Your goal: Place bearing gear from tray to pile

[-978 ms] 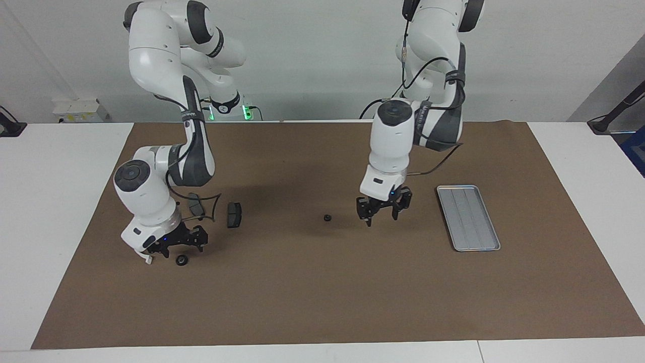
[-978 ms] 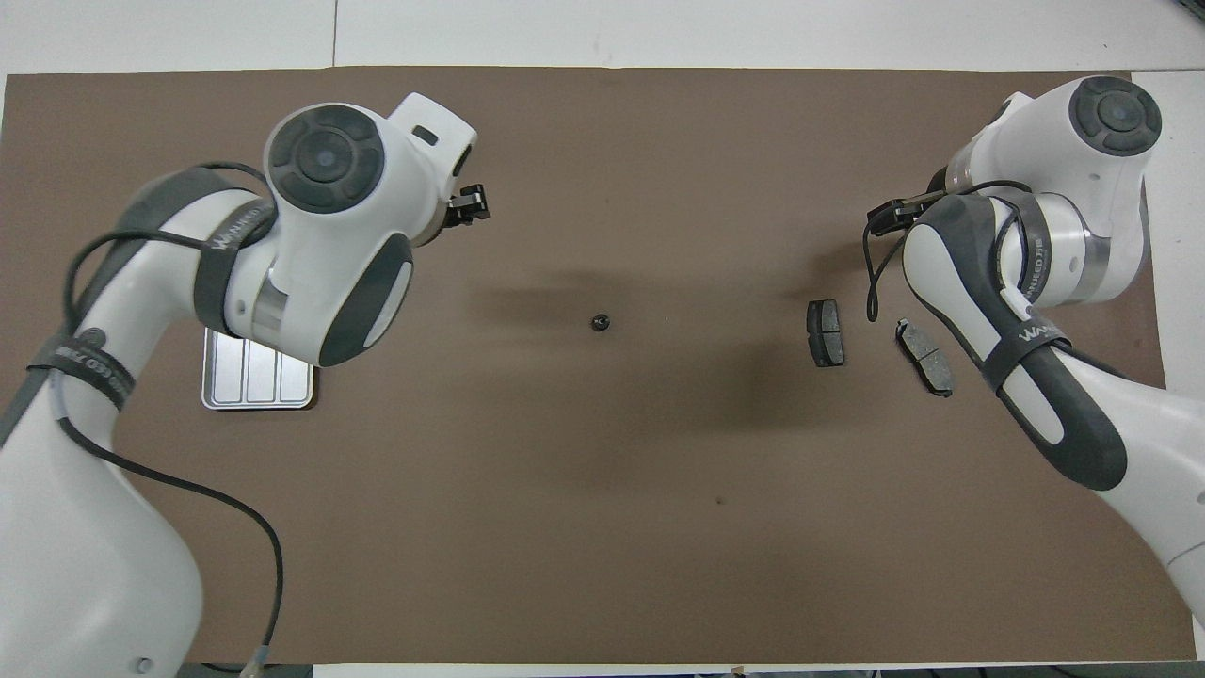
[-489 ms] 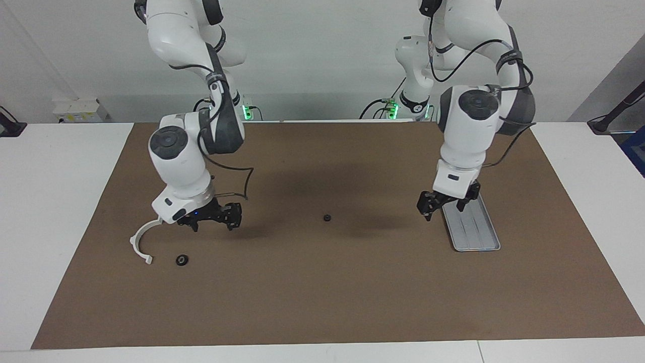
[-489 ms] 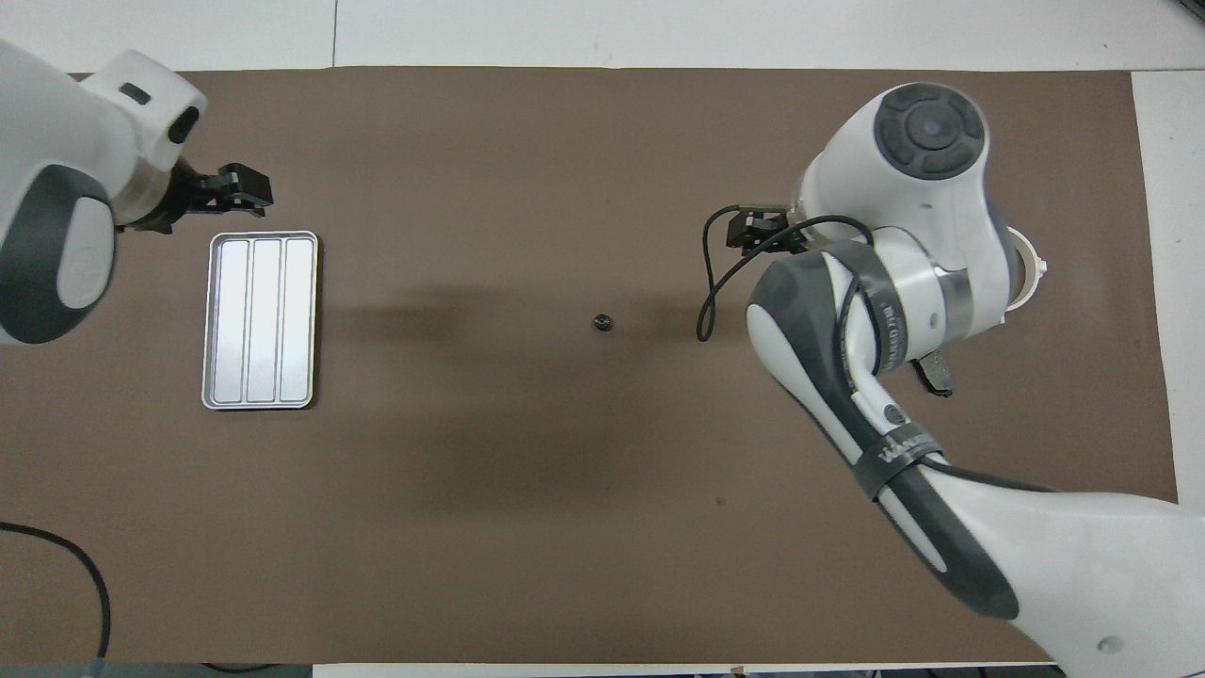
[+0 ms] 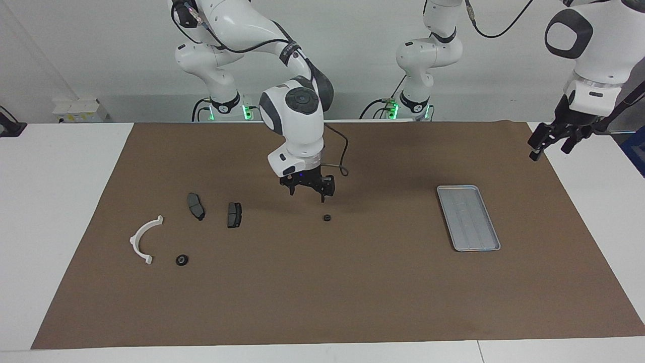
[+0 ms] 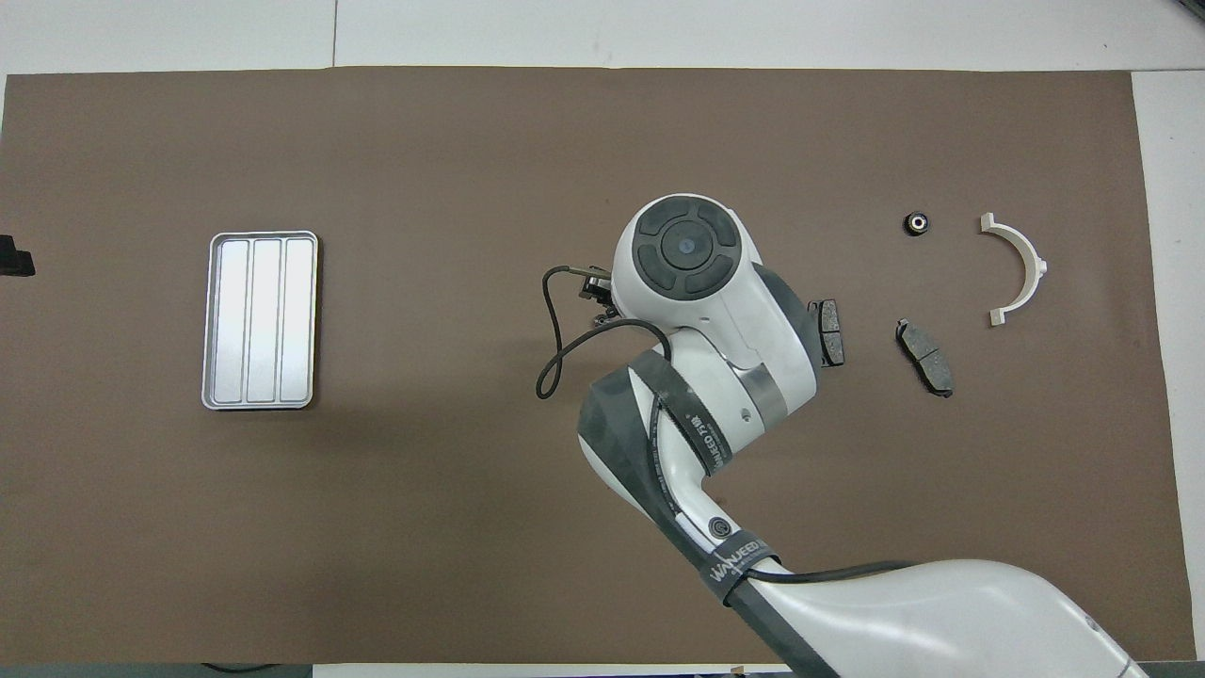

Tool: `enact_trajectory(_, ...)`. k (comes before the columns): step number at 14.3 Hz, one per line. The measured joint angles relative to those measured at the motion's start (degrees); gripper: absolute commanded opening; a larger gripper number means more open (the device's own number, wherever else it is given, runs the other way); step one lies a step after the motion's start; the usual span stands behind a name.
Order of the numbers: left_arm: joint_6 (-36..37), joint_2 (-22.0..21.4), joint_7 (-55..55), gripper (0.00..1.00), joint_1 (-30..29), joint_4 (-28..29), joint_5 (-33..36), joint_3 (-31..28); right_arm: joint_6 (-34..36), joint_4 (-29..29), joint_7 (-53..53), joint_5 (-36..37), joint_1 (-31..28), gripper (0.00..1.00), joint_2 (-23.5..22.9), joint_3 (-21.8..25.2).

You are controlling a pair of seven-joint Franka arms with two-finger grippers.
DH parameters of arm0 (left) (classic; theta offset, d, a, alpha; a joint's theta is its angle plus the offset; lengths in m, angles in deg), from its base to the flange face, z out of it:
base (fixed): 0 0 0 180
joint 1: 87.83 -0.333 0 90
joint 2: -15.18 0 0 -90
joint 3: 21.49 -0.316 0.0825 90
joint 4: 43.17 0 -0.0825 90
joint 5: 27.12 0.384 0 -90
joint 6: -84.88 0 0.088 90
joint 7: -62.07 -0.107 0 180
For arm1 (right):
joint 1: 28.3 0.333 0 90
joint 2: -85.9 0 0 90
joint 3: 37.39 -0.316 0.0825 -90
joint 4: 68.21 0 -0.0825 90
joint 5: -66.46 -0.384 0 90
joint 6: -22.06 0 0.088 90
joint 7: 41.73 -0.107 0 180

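- Two small black bearing gears lie on the brown mat (image 5: 322,302): one gear (image 5: 327,218) mid-table, a second gear (image 5: 182,259) at the right arm's end, beside the white half-ring bracket (image 5: 142,240).
- Two dark brake pads (image 5: 196,206) (image 5: 234,215) lie side by side, nearer the robots than the bracket, loosely forming the pile.
- The one tray (image 5: 468,218), silver and ribbed, sits bare toward the left arm's end, its long axis running toward the robots.
- The right gripper (image 5: 307,185) hangs just above the mid-table gear, fingers apart, holding nothing.
- The left gripper (image 5: 554,138) is raised over the mat's edge by the left arm's end, holding nothing, its fingers apart.
- A white table and plain grey wall frame the scene.
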Motion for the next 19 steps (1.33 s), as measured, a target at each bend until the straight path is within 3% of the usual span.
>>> enact_trajectory(4, 2.4, 1.6, 0.6, 1.0, 3.8, -0.7, 0.0, 1.7, -4.9, 0.5, -7.5, 3.0, 3.5, 1.0, -5.3, 0.0)
enact_trajectory(8, 3.7, 5.0, 0.6, 1.0, 6.1, -3.7, -1.4, 1.7, -7.1, 2.8, -8.7, 3.4, 3.8, 0.95, -10.6, 0.5)
enact_trajectory(13, 13.0, 8.7, 0.6, 1.0, 7.0, -10.7, -1.4, 1.8, -10.0, 4.0, -8.7, 3.5, 3.2, 0.92, -12.3, 0.7)
enact_trajectory(16, 13.6, 8.9, 0.9, 1.0, 7.6, -11.7, -1.4, 1.8, -10.5, 3.9, -8.7, 3.5, 3.2, 0.91, -13.1, 0.7)
enact_trajectory(19, 13.4, 8.3, 0.9, 1.0, 7.6, -11.7, -1.4, 1.6, -10.5, 3.8, -8.7, 3.5, 3.2, 0.77, -13.6, 0.7)
